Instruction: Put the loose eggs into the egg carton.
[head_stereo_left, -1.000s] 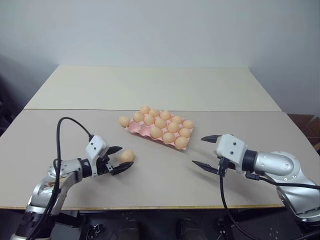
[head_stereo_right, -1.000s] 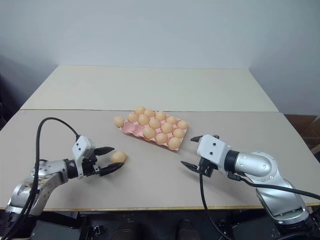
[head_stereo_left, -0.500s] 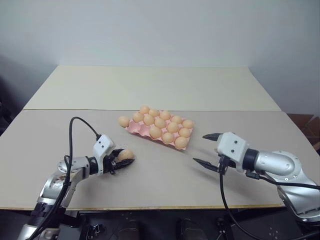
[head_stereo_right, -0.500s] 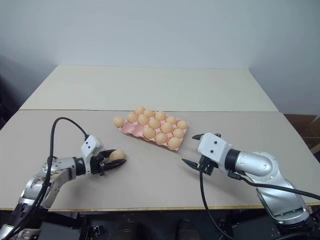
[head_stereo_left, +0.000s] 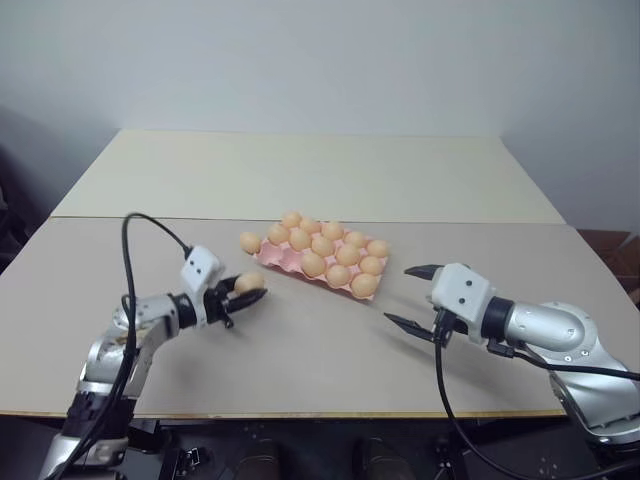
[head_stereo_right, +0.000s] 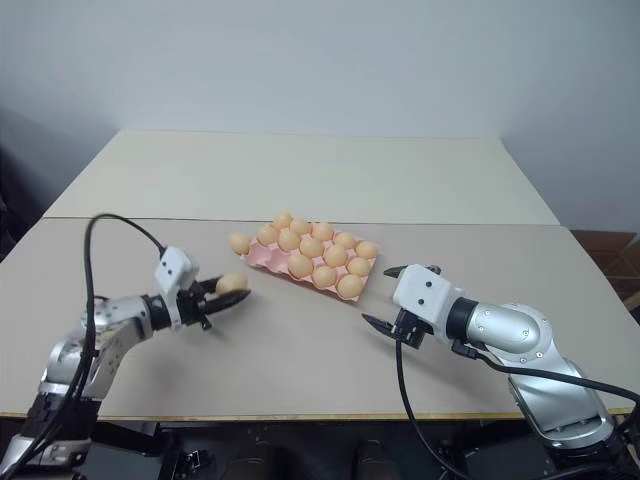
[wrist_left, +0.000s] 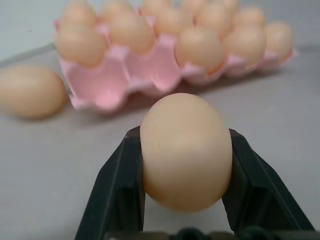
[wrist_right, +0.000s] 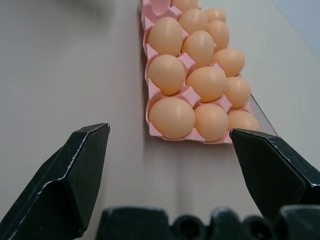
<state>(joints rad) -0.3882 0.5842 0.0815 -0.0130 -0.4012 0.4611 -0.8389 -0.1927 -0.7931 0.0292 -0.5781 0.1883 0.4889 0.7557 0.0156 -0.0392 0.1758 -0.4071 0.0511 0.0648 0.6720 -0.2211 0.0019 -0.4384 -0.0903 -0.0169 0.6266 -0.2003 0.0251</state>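
Since a moment ago, the egg (head_stereo_left: 249, 284) that lay on the table (head_stereo_left: 300, 360) has been picked up by the left gripper (head_stereo_left: 245, 292) and lifted off the top. The two black fingers (wrist_left: 117, 185) are closed tight on it, one on each side, so that it cannot roll or drop. It is carried toward the egg carton (head_stereo_left: 322, 255), which sits in the middle of the table.

The carton is nearly full of eggs. In the left wrist view, empty pink cups (wrist_left: 130, 75) are seen along the near edge, and the held egg is pointed at them. That is likely where it is meant to go.

One more loose egg (head_stereo_left: 249, 242) is left on the table, right beside the carton's left corner. It is not held by anything.

The right gripper (head_stereo_left: 410, 297) is kept above the table and near the carton's other end. Its jaws are spread wide and nothing is held between them. It is likely kept there to be ready for a later egg.
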